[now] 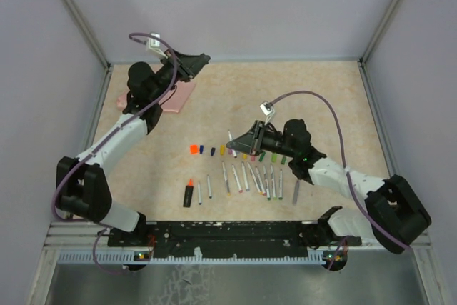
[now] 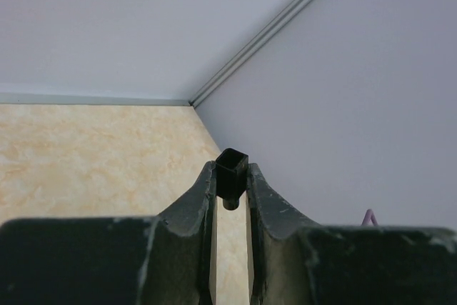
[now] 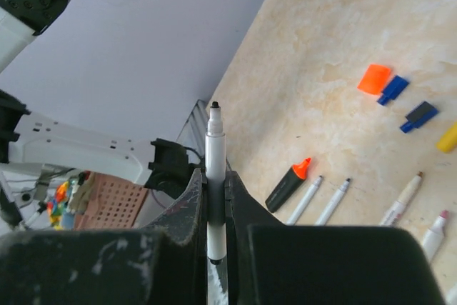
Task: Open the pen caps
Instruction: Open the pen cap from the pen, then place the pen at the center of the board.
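pens (image 1: 246, 176): lie in a row on the table (image 1: 321, 98), close to the arms
pen caps (image 1: 222, 150): loose in a row just behind the pens
right gripper (image 3: 215, 183): squeezed tight on a white pen (image 3: 215, 144), tip bare, above the caps
left gripper (image 2: 231, 180): pinching a black cap (image 2: 232, 168), up over the pink pouch (image 1: 182, 96) at the back

Your left arm (image 1: 118, 137) stretches up the left side to the far end, elbow bent. Its wrist is turned so the left gripper (image 2: 231, 176) points away from the bases, and the fingers are pinched on a small black cap (image 2: 232, 166). Your right arm (image 1: 335, 173) reaches in low from the right toward the middle. The right gripper (image 3: 216, 180) is clamped tight on a white pen (image 3: 215, 144), whose uncapped dark tip sticks out past the fingertips.
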Motion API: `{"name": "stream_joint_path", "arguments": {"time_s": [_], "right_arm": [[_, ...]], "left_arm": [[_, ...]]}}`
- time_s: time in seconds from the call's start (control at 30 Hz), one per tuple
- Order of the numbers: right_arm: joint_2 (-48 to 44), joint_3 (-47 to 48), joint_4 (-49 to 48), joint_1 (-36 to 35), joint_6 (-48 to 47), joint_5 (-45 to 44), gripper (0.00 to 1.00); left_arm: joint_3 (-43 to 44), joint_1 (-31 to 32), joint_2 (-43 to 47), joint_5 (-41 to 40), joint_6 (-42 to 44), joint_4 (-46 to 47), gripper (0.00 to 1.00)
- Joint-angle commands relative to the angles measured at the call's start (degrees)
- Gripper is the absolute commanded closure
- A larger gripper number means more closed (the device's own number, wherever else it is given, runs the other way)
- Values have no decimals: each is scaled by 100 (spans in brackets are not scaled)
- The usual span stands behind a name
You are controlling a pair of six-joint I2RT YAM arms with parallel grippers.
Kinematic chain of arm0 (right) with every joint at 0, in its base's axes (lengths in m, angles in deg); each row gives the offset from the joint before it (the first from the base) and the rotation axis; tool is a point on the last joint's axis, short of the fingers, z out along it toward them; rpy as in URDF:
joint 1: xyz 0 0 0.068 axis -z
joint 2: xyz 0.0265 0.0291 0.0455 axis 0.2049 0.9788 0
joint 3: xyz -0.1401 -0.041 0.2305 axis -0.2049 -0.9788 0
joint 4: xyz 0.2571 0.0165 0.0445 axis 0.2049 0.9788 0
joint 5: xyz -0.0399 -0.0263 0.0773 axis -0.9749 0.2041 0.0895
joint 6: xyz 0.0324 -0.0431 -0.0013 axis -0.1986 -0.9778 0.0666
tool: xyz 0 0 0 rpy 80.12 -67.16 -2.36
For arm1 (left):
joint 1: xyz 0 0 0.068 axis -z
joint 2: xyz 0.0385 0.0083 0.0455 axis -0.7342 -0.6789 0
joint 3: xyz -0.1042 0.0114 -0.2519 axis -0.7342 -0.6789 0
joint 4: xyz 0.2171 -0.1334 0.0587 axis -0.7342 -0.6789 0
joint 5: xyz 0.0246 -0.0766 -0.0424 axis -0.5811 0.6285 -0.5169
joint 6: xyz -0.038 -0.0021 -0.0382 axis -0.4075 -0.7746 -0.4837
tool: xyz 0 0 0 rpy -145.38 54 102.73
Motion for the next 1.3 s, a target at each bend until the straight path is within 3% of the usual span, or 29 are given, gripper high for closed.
{"name": "stream_joint_path", "arguments": {"time_s": [0.0, 0.23, 0.43, 0.7, 1.03, 1.27], "right_arm": [[-765, 201, 1608, 2, -960, -871, 100], [-2089, 154, 4687, 15, -1668, -3181, 100], [-2880, 20, 6824, 14, -855, -4539, 100], [-2769, -2, 8925, 15, 596, -5554, 100], [-2061, 175, 9768, 15, 1421, -6493, 100], [-1283, 134, 9614, 15, 1505, -6832, 100]], "left_arm": [[-151, -4, 373, 249, 186, -135, 100], [-1434, -4, 1300, 674, 201, -431, 100], [-2460, -4, 1988, 802, 44, -574, 100], [-3020, -4, 2322, 1005, -212, -550, 100], [-3052, -4, 2350, 1287, -316, -496, 100], [-3167, -4, 2538, 1277, -284, -582, 100]]}}
